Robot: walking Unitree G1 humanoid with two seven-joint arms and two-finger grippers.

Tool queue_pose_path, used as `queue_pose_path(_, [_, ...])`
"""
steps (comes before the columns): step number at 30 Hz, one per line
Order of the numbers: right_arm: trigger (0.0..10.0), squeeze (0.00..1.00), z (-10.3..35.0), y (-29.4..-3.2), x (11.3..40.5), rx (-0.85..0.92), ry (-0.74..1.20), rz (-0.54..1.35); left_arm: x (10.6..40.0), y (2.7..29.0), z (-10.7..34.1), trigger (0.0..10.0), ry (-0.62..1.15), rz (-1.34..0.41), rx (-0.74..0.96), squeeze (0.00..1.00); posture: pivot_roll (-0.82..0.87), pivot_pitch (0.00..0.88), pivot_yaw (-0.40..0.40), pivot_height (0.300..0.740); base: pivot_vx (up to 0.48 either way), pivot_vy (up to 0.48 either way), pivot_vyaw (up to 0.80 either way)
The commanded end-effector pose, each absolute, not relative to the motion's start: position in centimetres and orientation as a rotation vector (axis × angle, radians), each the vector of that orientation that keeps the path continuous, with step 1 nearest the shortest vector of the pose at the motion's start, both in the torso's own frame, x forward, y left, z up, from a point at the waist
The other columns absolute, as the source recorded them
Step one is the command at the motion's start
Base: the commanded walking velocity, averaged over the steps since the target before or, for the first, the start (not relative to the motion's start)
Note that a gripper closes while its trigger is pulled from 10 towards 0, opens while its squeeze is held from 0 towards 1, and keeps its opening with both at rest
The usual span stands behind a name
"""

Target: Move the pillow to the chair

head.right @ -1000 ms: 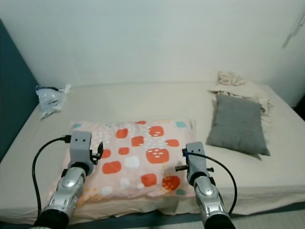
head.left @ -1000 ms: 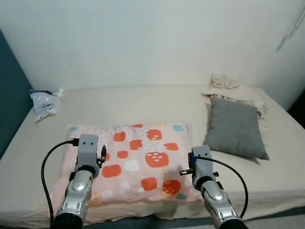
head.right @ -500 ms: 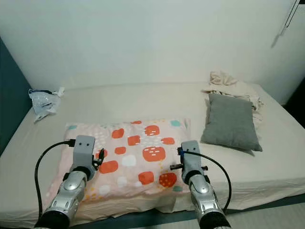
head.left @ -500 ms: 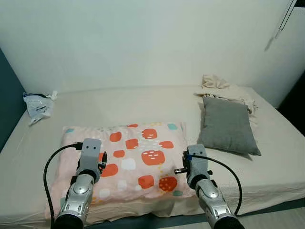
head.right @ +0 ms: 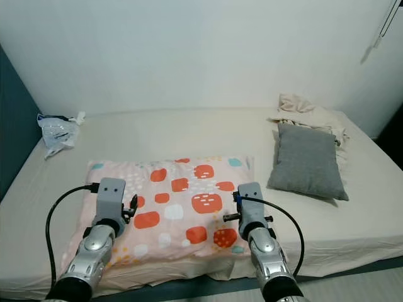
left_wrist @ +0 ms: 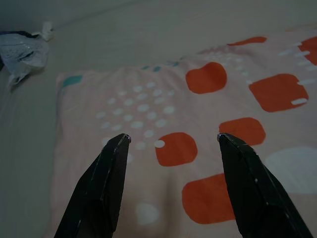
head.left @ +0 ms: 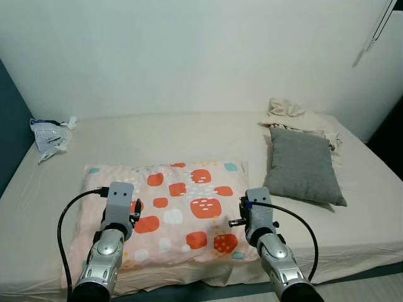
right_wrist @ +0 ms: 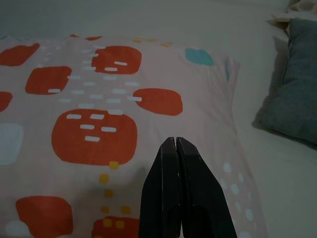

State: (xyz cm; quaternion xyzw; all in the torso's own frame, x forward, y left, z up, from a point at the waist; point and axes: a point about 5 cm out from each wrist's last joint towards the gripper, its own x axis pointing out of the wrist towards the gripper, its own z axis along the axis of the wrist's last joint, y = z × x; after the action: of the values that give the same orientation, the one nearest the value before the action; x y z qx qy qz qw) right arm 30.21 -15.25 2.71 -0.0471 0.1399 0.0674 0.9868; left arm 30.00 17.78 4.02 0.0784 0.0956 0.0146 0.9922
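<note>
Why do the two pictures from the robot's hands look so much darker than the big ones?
Both eye views are bright and sharp, with the pillow evenly lit on the bed. Both wrist views are dim and greyish; the left hand and right hand look like black shapes, and the pillow's far edge is soft.

The pillow [head.left: 167,214] at lower centre is covered in matt printed cloth, pale pink with orange patches, and the bed [head.left: 189,135] beneath it is dressed in a smooth matt beige sheet. A grey cushion [head.left: 302,165] of coarser woven cloth is seen at right, and crumpled glossy plastic [head.left: 49,135] at upper left. The arms are finished in shiny silver metal, with matt black fingers [left_wrist: 106,186].
</note>
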Motion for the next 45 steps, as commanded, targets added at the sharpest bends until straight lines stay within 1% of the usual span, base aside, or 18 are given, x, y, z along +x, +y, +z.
queue_pose_path(1, [10.0, 0.0, 2.4, -15.2, 30.2, -0.09, 0.293, 0.133, 29.8, 17.5, 3.5, 10.0, 0.213, 0.003, 0.176, 0.0, -0.08, 0.013, -0.042, 0.74, 0.0, 0.0, 0.0])
queue_pose_path(3, [10.0, 0.0, 2.2, -15.3, 30.1, -0.078, 0.305, 0.126, 29.6, 17.4, 3.2, 10.0, 0.223, -0.025, 0.204, 0.0, -0.07, 0.019, -0.046, 0.74, 0.0, 0.0, 0.0])
queue_pose_path(5, [10.0, 0.0, 1.3, -15.3, 29.6, -0.078, 0.352, 0.129, 28.9, 17.4, 1.8, 10.0, 0.292, -0.052, 0.251, 0.0, -0.04, 0.018, -0.053, 0.74, 0.0, 0.0, 0.0])
queue_pose_path(6, [10.0, 0.0, 1.3, -15.3, 29.6, -0.078, 0.352, 0.129, 28.9, 17.4, 1.8, 10.0, 0.292, -0.052, 0.251, 0.0, -0.04, 0.018, -0.053, 0.74, 0.0, 0.0, 0.0])
queue_pose_path(7, [10.0, 0.0, 0.1, -15.1, 28.9, -0.101, 0.412, 0.145, 28.2, 17.5, 0.5, 10.0, 0.355, -0.067, 0.299, 0.0, -0.04, 0.005, -0.062, 0.74, 0.0, 0.0, 0.0])
queue_pose_path(8, [10.0, 0.0, -0.1, -15.0, 28.6, -0.117, 0.42, 0.158, 28.2, 17.4, 0.5, 10.0, 0.352, -0.084, 0.308, 0.0, -0.03, 0.0, -0.074, 0.74, 0.0, 0.0, 0.0])
queue_pose_path(11, [10.0, 0.0, -0.4, -14.4, 28.5, -0.097, 0.431, 0.168, 28.8, 17.3, 1.2, 10.0, 0.316, -0.044, 0.237, 0.0, -0.03, 0.0, -0.072, 0.74, 0.0, 0.0, 0.0])
queue_pose_path(13, [10.0, 0.0, -0.5, -14.2, 28.4, -0.095, 0.434, 0.172, 28.8, 17.4, 1.2, 10.0, 0.317, -0.025, 0.222, 0.0, -0.03, 0.0, -0.072, 0.74, 0.0, 0.0, 0.0])
queue_pose_path(14, [10.0, 0.0, -0.1, -13.8, 28.6, -0.094, 0.407, 0.18, 28.8, 17.5, 1.5, 10.0, 0.296, 0.013, 0.201, 0.0, -0.05, 0.0, -0.072, 0.74, 0.0, 0.0, 0.0])
queue_pose_path(17, [10.0, 0.0, 0.6, -13.6, 29.2, -0.085, 0.374, 0.188, 29.0, 17.4, 1.8, 10.0, 0.28, 0.047, 0.171, 0.0, -0.05, 0.007, -0.075, 0.74, 0.0, 0.0, 0.0])
queue_pose_path(18, [10.0, 0.0, 0.7, -13.7, 29.3, -0.093, 0.372, 0.191, 29.0, 17.2, 1.9, 10.0, 0.274, 0.043, 0.176, 0.0, -0.04, 0.033, -0.081, 0.74, 0.0, 0.0, 0.0])
queue_pose_path(22, [10.0, 0.0, 0.5, -13.7, 29.3, -0.111, 0.381, 0.2, 29.0, 16.8, 1.8, 10.0, 0.253, 0.061, 0.179, 0.0, -0.04, 0.012, -0.076, 0.74, 0.0, 0.0, 0.0])
queue_pose_path(24, [10.0, 0.0, 0.4, -13.7, 29.3, -0.089, 0.389, 0.196, 28.7, 16.7, 1.5, 10.0, 0.249, 0.088, 0.191, 0.0, -0.04, 0.0, -0.066, 0.74, 0.0, 0.0, 0.0])
queue_pose_path(30, [10.0, 0.0, 1.8, -13.8, 30.2, -0.099, 0.301, 0.18, 28.9, 16.4, 2.1, 10.0, 0.224, 0.049, 0.203, 0.0, -0.06, 0.0, -0.06, 0.74, 0.0, 0.0, 0.0])
queue_pose_path(32, [10.0, 0.0, 2.1, -14.1, 30.5, -0.074, 0.287, 0.171, 29.0, 16.7, 2.4, 10.0, 0.211, 0.062, 0.193, 0.0, -0.05, 0.0, -0.053, 0.74, 0.0, 0.0, 0.0])
queue_pose_path(36, [10.0, 0.0, 3.0, -14.7, 31.0, -0.108, 0.241, 0.154, 29.0, 17.4, 2.8, 10.0, 0.194, 0.098, 0.163, 0.0, -0.06, 0.0, -0.04, 0.74, 0.0, 0.0, 0.0])
queue_pose_path(40, [10.0, 0.0, 3.5, -14.9, 31.4, -0.094, 0.212, 0.123, 29.0, 17.8, 2.7, 10.0, 0.208, 0.116, 0.153, 0.0, -0.06, 0.0, -0.037, 0.74, 0.0, 0.0, 0.0])
queue_pose_path(45, [10.0, 0.0, 3.9, -14.4, 31.3, -0.071, 0.175, 0.134, 29.0, 17.1, 2.4, 10.0, 0.243, 0.088, 0.151, 0.0, -0.06, 0.0, -0.021, 0.74, 0.0, 0.0, 0.0])
